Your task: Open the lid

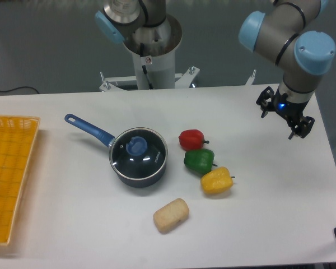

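the pincer (284, 116) is held above the table's (257, 190) right side, touching nothing; it is wide open. the lid (138, 150) is seated on the saucepan (129, 157), well apart.

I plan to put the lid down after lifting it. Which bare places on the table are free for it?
Bare table lies between the yellow tray and the saucepan, in front of its handle. More lies right of the peppers, under the gripper. It is crowded right of the lid: red pepper, green pepper, yellow pepper, bread roll.
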Tool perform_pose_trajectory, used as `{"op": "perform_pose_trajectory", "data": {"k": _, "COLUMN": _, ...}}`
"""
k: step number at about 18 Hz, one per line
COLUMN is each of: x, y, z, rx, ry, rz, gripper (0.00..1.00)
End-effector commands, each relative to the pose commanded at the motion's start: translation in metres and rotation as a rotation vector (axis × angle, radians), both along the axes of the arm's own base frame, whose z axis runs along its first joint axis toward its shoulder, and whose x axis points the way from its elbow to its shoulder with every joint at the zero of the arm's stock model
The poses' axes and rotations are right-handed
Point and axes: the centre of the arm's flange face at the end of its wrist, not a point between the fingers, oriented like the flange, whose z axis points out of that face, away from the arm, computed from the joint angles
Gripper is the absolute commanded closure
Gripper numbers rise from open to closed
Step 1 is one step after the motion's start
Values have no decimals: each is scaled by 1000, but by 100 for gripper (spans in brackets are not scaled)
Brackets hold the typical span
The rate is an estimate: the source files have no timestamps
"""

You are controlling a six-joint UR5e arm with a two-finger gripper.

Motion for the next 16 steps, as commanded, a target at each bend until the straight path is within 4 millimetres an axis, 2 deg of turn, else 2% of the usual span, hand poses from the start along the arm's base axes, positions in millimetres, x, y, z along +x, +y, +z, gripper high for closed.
{"op": "perform_pose_trajectory", "data": {"k": 11, "x": 6, "y": 1, "z": 0, "rx": 13, "ry": -12, "rz": -3, "gripper": 0}}
{"op": "perform_pose_trajectory", "data": {"k": 13, "x": 15, "y": 8, "z": 8, "rx": 22, "ry": 0, "rz": -20, "gripper": 0}}
{"op": "perform_pose_trajectory", "data": {"k": 15, "x": 34, "y": 32, "z": 12, "rx": 24, "ry": 0, "rz": -60, "gripper": 0}}
{"op": "perform_pose_trajectory", "data": {"k": 16, "x": 41, "y": 37, "z": 14, "rx": 23, "ry": 0, "rz": -59, "gripper": 0}}
